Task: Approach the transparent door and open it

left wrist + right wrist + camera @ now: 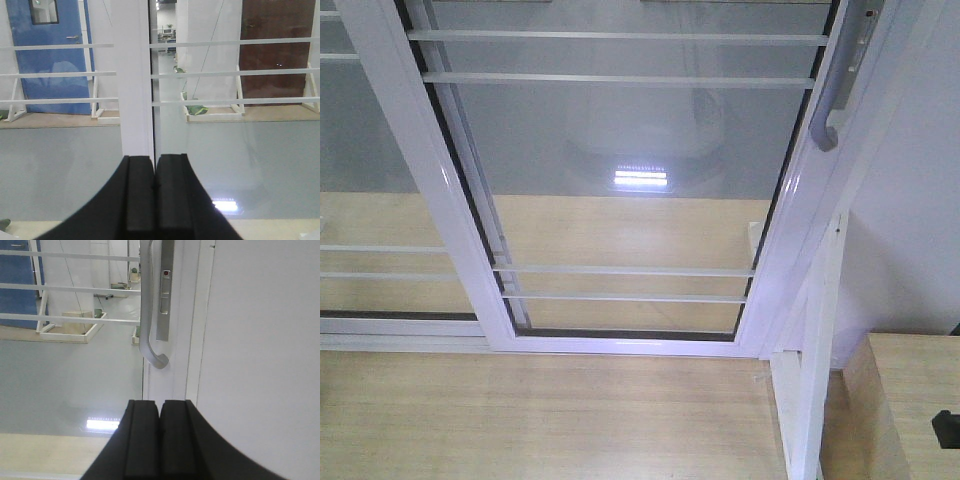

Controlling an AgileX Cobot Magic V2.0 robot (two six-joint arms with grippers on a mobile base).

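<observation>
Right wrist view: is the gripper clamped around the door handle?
No, the right gripper is shut on nothing, jaws pressed together, and the grey handle hangs ahead of it, outside the jaws.

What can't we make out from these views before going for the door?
grey pull handle: top cut off by the upper edge, front and right wrist views.
lock plate: indicator too small to read, right wrist view.
left claw and right claw: only shut tips in wrist views; arms outside front view.
</observation>
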